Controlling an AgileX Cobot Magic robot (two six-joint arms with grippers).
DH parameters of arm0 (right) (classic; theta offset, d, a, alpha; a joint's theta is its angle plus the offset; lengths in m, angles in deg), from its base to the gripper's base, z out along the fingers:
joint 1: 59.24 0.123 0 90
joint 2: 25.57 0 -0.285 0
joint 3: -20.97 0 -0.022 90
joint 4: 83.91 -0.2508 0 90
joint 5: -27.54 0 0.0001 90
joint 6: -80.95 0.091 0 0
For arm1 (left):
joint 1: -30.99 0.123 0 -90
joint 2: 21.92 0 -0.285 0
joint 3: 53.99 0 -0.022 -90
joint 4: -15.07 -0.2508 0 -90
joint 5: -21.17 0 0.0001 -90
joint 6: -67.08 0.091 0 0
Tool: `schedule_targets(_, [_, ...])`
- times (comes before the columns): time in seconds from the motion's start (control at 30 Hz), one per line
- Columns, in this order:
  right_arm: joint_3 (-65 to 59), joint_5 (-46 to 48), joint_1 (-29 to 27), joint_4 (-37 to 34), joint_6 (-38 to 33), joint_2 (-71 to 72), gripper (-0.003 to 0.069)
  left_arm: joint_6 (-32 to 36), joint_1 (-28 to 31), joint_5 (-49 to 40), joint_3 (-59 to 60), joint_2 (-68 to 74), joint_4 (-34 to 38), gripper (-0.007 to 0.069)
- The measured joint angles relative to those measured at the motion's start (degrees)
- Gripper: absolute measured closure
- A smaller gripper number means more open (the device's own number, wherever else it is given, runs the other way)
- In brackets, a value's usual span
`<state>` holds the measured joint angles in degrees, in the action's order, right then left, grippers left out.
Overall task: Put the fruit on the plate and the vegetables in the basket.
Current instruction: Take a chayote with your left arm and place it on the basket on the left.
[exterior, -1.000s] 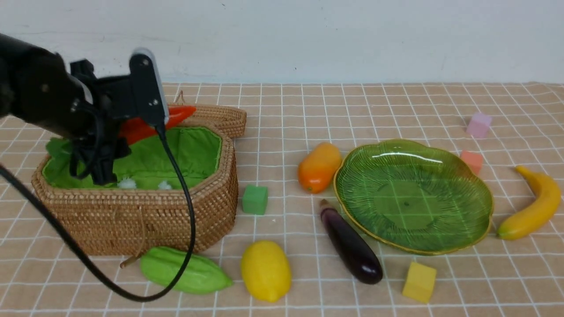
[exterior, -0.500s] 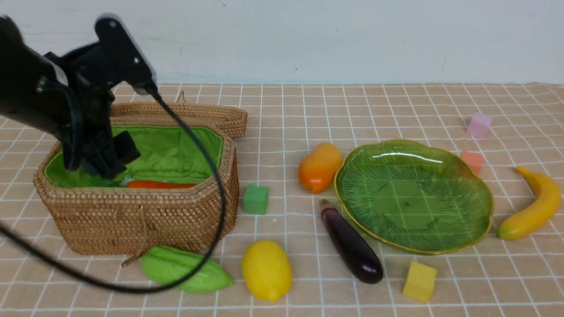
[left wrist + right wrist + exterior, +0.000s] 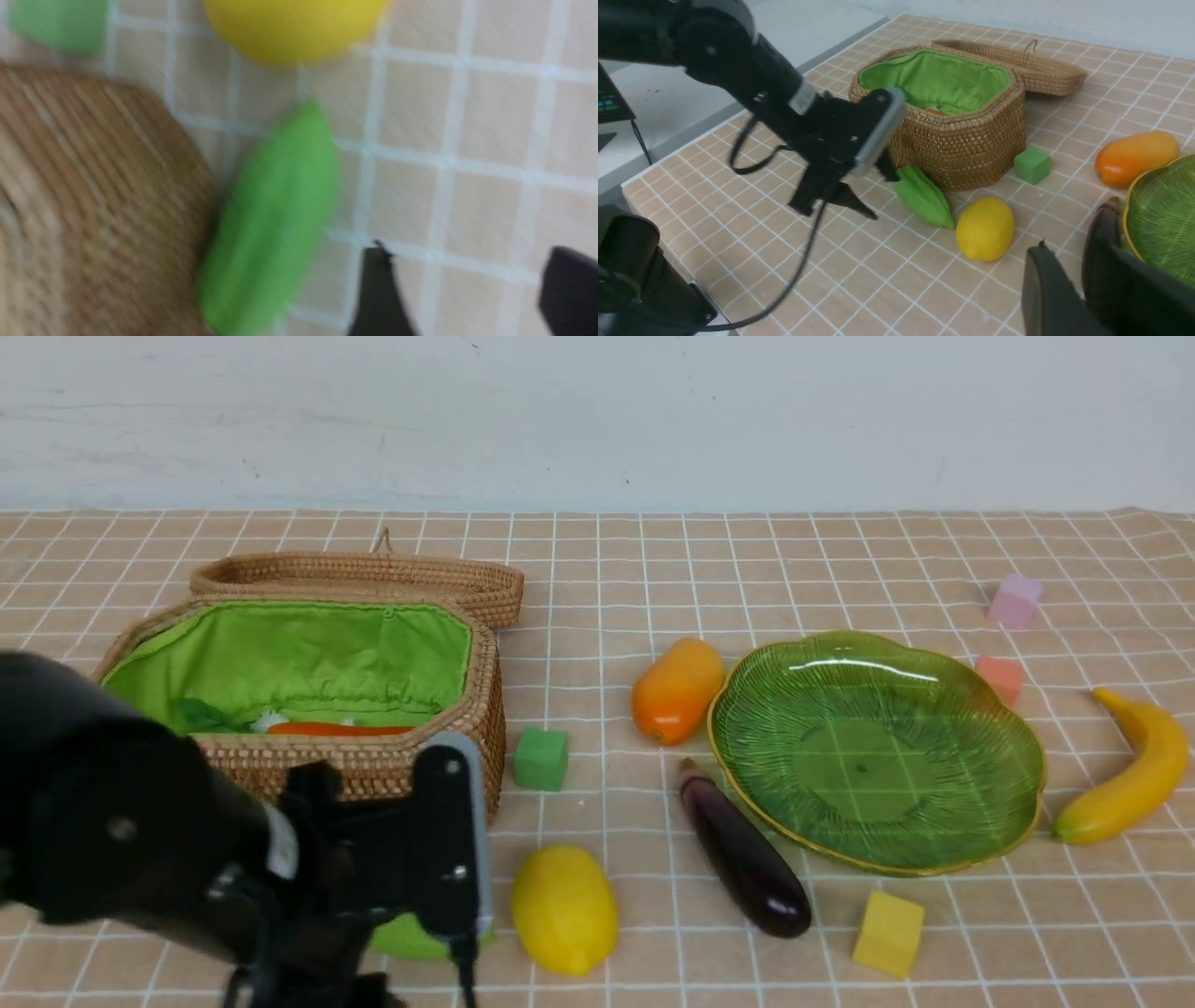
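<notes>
Left claw spread apart, empty, low over the counter just beside the gourd. Gourd lies flat by the basket's front wall, pointed tip toward the lemon. My arm is stretched low, wrist tipped downward.

1. Front view: taken from the robot's side and faced forward toward the back wall. The whole surface is covered from moderate distance.
2. Left wrist view: faced downward, close above the surface; blurred.
3. Right wrist view: set high and faced obliquely across the surface toward the left arm.
4. The basket, gourd and lemon are shared by all views.
</notes>
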<state>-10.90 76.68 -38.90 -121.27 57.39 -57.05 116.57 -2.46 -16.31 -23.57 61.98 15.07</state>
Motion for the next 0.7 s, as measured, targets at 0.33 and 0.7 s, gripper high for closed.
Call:
schedule_targets(0.33, [0.1, 1.9, 0.0, 0.0, 0.0, 0.0, 0.0497, 2.2, 0.0, 10.4, 0.1, 13.6, -9.0, 0.0045])
schedule_targets(0.7, [0.1, 3.4, 0.0, 0.0, 0.0, 0.0, 0.0488, -2.4, -0.2, 11.8, -0.5, 18.7, -21.4, 0.009])
